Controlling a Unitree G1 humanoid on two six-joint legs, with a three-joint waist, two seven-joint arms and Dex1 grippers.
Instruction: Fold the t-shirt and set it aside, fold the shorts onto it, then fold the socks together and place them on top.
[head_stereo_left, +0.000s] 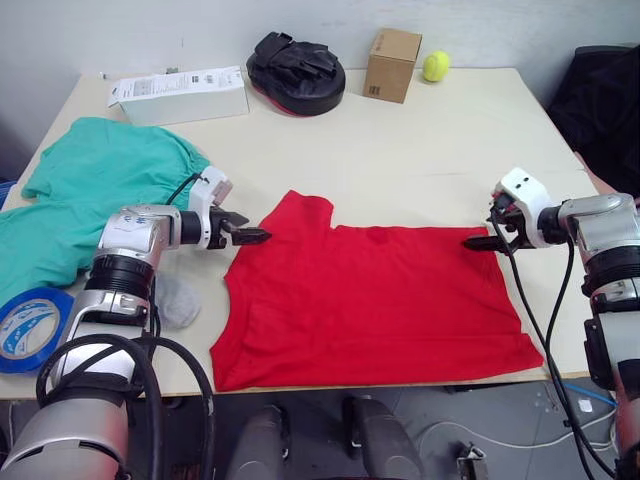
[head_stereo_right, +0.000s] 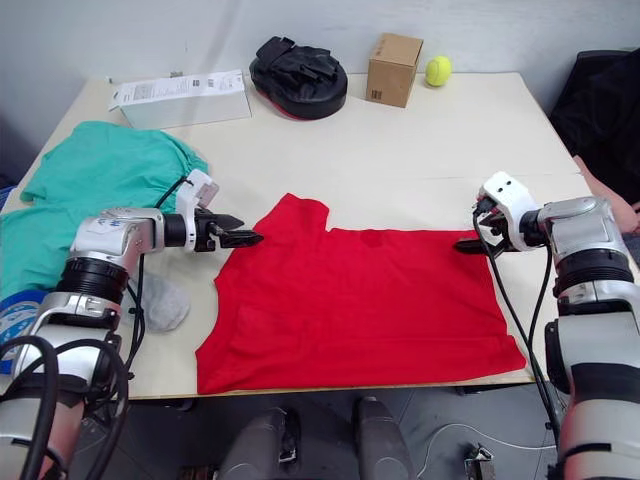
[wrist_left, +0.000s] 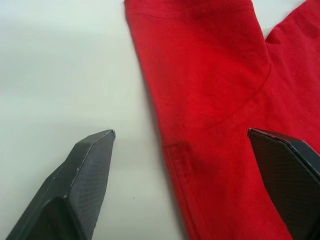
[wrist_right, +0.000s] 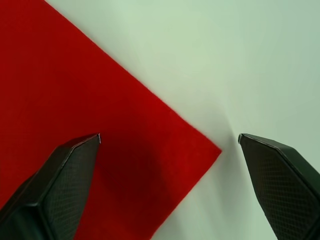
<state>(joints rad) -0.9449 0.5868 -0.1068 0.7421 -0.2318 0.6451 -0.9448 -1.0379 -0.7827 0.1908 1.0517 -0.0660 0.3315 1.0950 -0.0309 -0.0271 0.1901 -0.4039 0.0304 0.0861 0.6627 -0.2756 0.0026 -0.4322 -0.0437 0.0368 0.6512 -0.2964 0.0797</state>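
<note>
The t-shirt is lying spread flat on the surface, at the middle of its near edge, with one sleeve pointing toward the far side. All places below are given relative to the t-shirt.

The left gripper is hovering just beside the t-shirt's left edge, next to the sleeve. In the left wrist view its fingers are standing spread wide, one over bare surface and the other over red cloth, with the sleeve seam lying between them. They are pinching nothing.

The right gripper is sitting at the t-shirt's far right corner. In the right wrist view its fingers are likewise spread wide, straddling the corner of the cloth, one over the red fabric and the other over bare surface. Whether either finger is touching the cloth cannot be told.

The shorts are lying crumpled to the left of the t-shirt, well apart from it, and near the surface's left edge. A grey sock is lying just left of the t-shirt's near left side, partly hidden under the left arm.

A roll of blue tape is lying further left. Beyond the t-shirt a white box, a black padded mitt, a cardboard box and a yellow ball are standing along the far edge.
</note>
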